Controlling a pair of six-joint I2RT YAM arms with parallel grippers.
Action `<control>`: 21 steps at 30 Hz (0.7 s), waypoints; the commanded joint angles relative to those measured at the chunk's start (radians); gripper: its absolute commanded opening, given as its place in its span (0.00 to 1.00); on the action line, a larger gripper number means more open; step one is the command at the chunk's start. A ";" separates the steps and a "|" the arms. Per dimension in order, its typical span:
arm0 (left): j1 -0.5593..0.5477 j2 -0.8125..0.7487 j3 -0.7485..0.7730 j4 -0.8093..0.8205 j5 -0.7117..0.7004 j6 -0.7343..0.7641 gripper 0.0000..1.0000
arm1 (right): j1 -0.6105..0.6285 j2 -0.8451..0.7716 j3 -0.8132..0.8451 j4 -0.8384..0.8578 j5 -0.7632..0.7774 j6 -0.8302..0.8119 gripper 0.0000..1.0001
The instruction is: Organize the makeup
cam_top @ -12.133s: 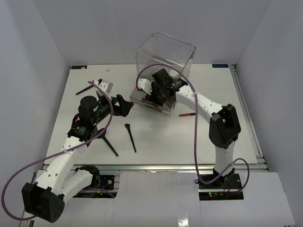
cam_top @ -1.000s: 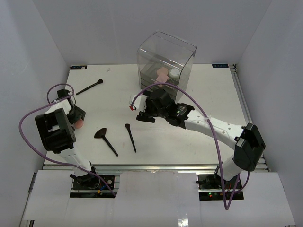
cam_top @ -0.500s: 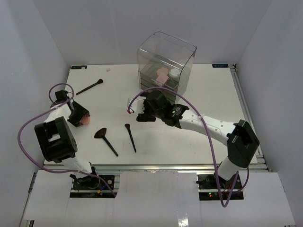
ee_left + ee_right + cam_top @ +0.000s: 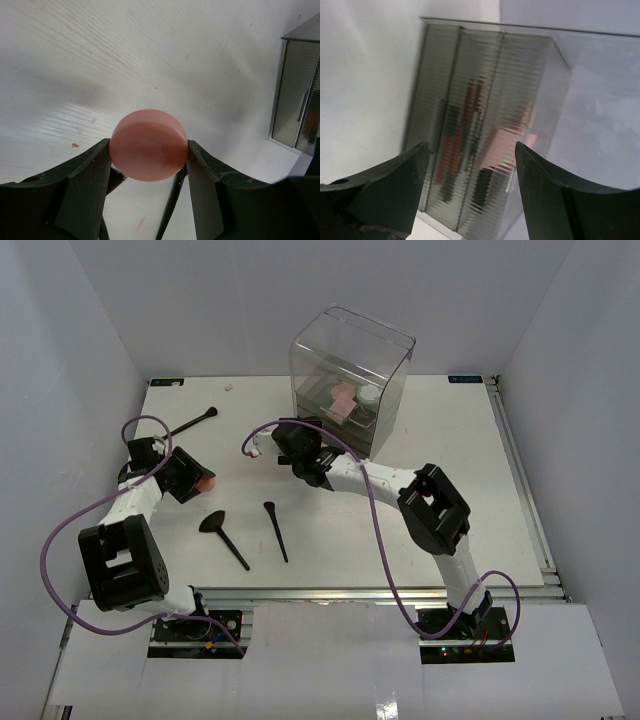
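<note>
Top view, left hand: the left hand (image 4: 197,480) is over the left side of the bench (image 4: 450,510), clenched on the pink round compact (image 4: 206,483).
Top view, right hand: the right hand (image 4: 296,445) sits mid-bench, just in front of the tall clear box (image 4: 350,360), fingers apart and holding nothing.
Top view, stored makeup: pink square compacts (image 4: 343,400) and a small white jar (image 4: 368,395) show through the box walls.
Top view, loose makeup: three black-handled brushes lie on the bench: a fan brush (image 4: 222,535), a narrow brush (image 4: 275,530) beside it, and a third brush (image 4: 190,424) near the far left.
Left wrist view, grip: both fingers (image 4: 90,185) press the compact's (image 4: 148,145) rim at opposite sides, so it is held across its width, clear of the bench.
Left wrist view, direction: the box's ribbed drawer front (image 4: 300,100) shows at the right edge, well apart from the compact.
Right wrist view, hand: released; nothing lies between the fingers (image 4: 390,185).
Right wrist view, box: the closed drawers (image 4: 470,125) face the hand, with red and pink shapes blurred behind the ribbed plastic.
Relation that matters: the box lies to the right of the compact and farther back. The right hand is much nearer the drawers, so it is probably the one to open a drawer for the compact.
</note>
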 commanded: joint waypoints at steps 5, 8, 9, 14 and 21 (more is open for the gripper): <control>-0.012 -0.008 -0.027 0.078 0.054 -0.006 0.12 | -0.056 0.039 0.073 0.166 0.189 -0.113 0.68; -0.012 -0.009 -0.029 0.079 0.052 -0.007 0.12 | -0.066 0.053 0.085 0.165 0.202 -0.114 0.67; -0.012 -0.008 -0.031 0.080 0.052 -0.008 0.13 | -0.068 0.058 0.086 0.166 0.207 -0.116 0.67; -0.012 -0.001 -0.035 0.084 0.057 -0.011 0.13 | -0.072 0.070 0.094 0.166 0.218 -0.099 0.61; -0.012 -0.001 -0.036 0.086 0.057 -0.013 0.13 | -0.084 0.082 0.086 0.166 0.226 -0.094 0.47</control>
